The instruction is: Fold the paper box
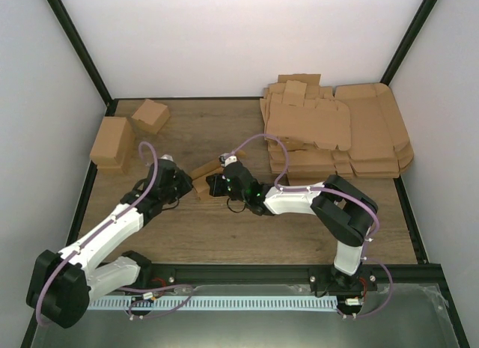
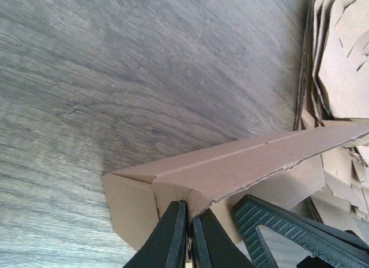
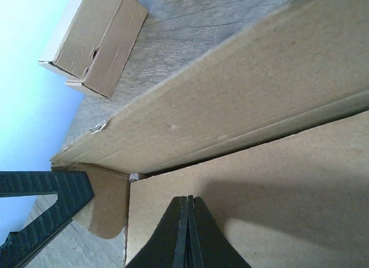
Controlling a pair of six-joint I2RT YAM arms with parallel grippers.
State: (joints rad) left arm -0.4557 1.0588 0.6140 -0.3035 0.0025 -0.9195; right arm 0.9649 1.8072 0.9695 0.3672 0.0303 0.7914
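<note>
Paper box [image 1: 206, 171] sits mid-surface [image 1: 247, 232], partly folded, directly between your two claws. Left claw [image 2: 187, 213] is closed, tips right at the lower edge of a raised side wall near a box corner. You can't tell whether cardboard is pinched between them. Right claw [image 3: 188, 202] is closed too, tips against a flat panel just under the raised wall. Cardboard sheet stack [image 1: 337, 131] lies far right, well apart.
</note>
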